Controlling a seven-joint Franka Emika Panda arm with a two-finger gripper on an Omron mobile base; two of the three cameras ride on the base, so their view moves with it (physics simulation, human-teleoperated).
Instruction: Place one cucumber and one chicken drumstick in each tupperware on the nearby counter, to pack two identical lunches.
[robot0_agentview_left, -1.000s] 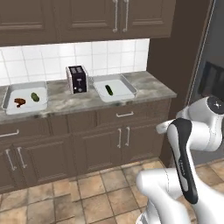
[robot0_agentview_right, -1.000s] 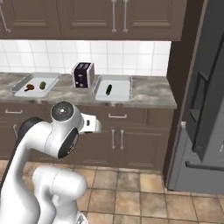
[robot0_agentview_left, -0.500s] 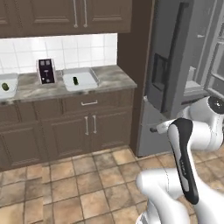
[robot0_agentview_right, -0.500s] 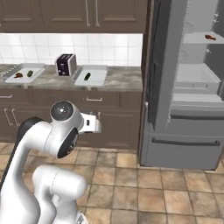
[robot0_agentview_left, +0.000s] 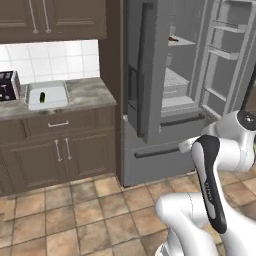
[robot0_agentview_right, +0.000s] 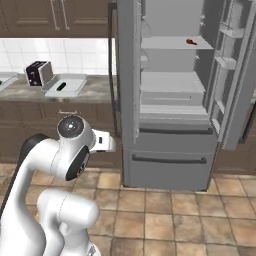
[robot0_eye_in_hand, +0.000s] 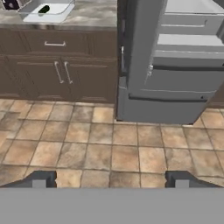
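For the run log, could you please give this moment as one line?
pincer: open, empty | tupperware: holds cucumber | chicken drumstick: on fridge shelf

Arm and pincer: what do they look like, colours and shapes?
The arm is glossy white with rounded, bulbous links, a black band along one link and dark round joint caps. In the hand view the pincer shows as two small dark grey, blocky finger tips. No cables show.

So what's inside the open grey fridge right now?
A small reddish-brown chicken drumstick lies on the upper shelf of the open grey fridge. The lower shelves look bare; the closed bottom drawer hides whatever is in it.
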